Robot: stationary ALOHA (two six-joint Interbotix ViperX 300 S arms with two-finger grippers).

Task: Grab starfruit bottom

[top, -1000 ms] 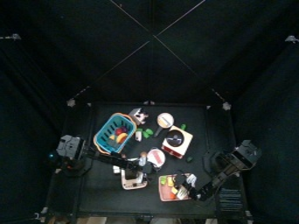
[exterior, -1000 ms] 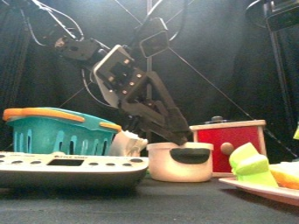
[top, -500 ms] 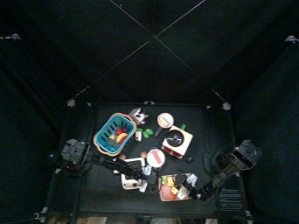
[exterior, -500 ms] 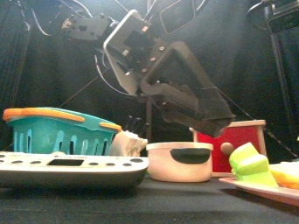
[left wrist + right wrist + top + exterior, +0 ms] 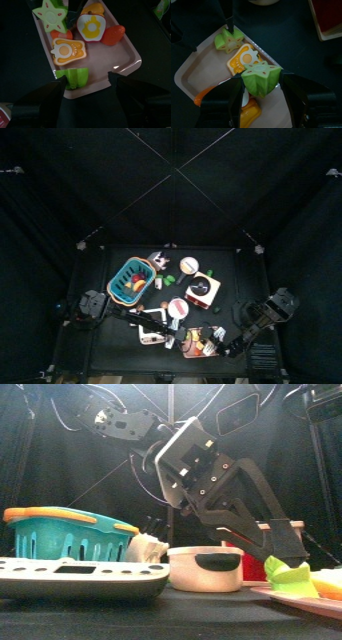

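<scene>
A: Where is the starfruit bottom (image 5: 261, 79)?
B: Above the pink tray (image 5: 191, 75), held between the right gripper (image 5: 264, 85)'s jaws.
A: The left gripper (image 5: 87, 82)?
B: Parted, over the tray's other end.

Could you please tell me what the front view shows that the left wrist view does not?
The front view shows the teal basket, white pot and red box. The left wrist view shows most of the pink tray, with a cut starfruit and an orange piece. Both show the left hand over a green fruit piece.
</scene>
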